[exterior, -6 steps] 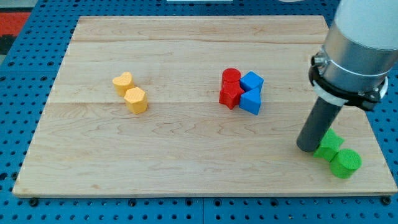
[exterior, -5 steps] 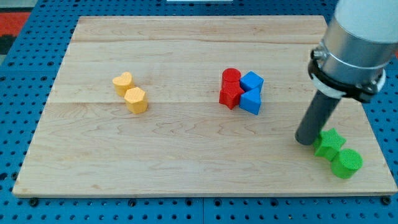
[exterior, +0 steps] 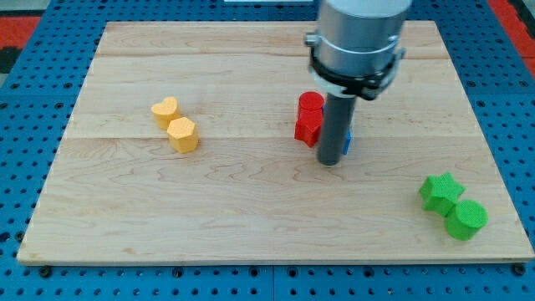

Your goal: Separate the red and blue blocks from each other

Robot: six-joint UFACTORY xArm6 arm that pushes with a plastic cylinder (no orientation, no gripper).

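A red cylinder (exterior: 310, 104) and a red star-like block (exterior: 307, 128) sit together near the board's middle. The blue blocks (exterior: 347, 142) are right of them, almost wholly hidden behind my rod; only a thin blue sliver shows. My tip (exterior: 331, 161) rests on the board just below the cluster, at the seam between the red and blue blocks. The rod rises in front of the blue blocks and touches or nearly touches the red star block's right side.
Two yellow blocks (exterior: 175, 124) lie together at the view's left. A green star block (exterior: 440, 191) and a green cylinder (exterior: 465, 219) sit at the bottom right near the wooden board's (exterior: 251, 209) edge. Blue pegboard surrounds the board.
My rod has moved left and slightly up, from beside the green blocks to the front of the red and blue cluster. It now covers the blue blocks. The red and green blocks look unmoved.
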